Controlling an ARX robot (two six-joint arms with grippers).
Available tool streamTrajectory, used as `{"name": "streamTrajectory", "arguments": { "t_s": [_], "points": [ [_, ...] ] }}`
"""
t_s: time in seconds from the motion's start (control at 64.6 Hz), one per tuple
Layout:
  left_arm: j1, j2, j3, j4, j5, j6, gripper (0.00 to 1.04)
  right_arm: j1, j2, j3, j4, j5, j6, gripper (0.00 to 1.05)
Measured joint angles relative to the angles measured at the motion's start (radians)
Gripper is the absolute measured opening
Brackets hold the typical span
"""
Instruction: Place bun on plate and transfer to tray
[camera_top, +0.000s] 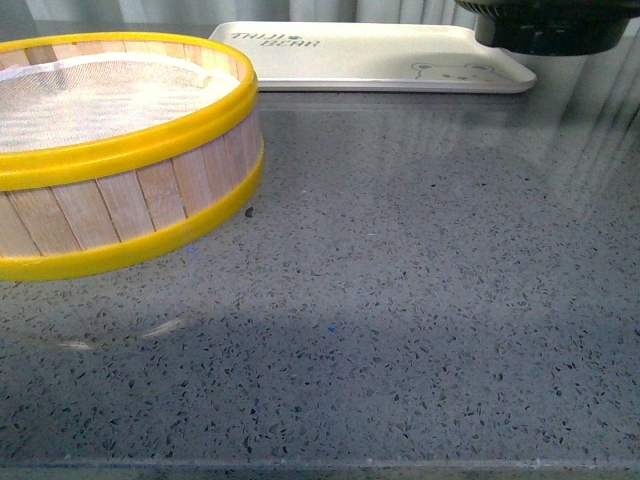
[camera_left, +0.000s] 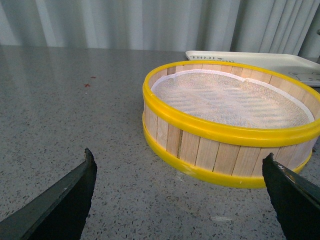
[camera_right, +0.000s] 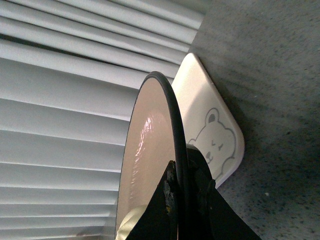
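My right gripper (camera_right: 181, 167) is shut on the black rim of the plate (camera_right: 150, 150), which shows edge-on with its beige inside turned toward the blinds. A cream rounded sliver low on that inside, beside the finger, is the bun (camera_right: 127, 222); most of it is hidden. In the front view the plate's black underside (camera_top: 545, 25) hangs at the top right, above the near right end of the cream tray (camera_top: 370, 55). The tray's bear logo corner (camera_right: 212, 135) lies just past the plate. My left gripper (camera_left: 178, 153) is open and holds nothing, low over the counter in front of the steamer basket.
A yellow-rimmed wooden steamer basket (camera_top: 120, 190) with a white cloth liner stands at the left, close in front of the left gripper's fingers (camera_left: 75, 195). The tray (camera_left: 250, 57) lies behind it. The speckled grey counter (camera_top: 400, 300) runs to the front edge. Blinds close the back.
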Motion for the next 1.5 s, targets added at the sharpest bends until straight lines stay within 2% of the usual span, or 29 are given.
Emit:
{"name": "streamTrajectory", "arguments": {
  "t_s": [0.403,1.502],
  "points": [
    [0.000,0.000,0.000,0.000,0.000,0.000,0.98,0.020,0.185,0.211,-0.080,0.053,-0.018,0.02],
    [0.000,0.000,0.000,0.000,0.000,0.000,0.98,0.080,0.503,0.662,-0.233,0.068,-0.060,0.02]
  ]
}}
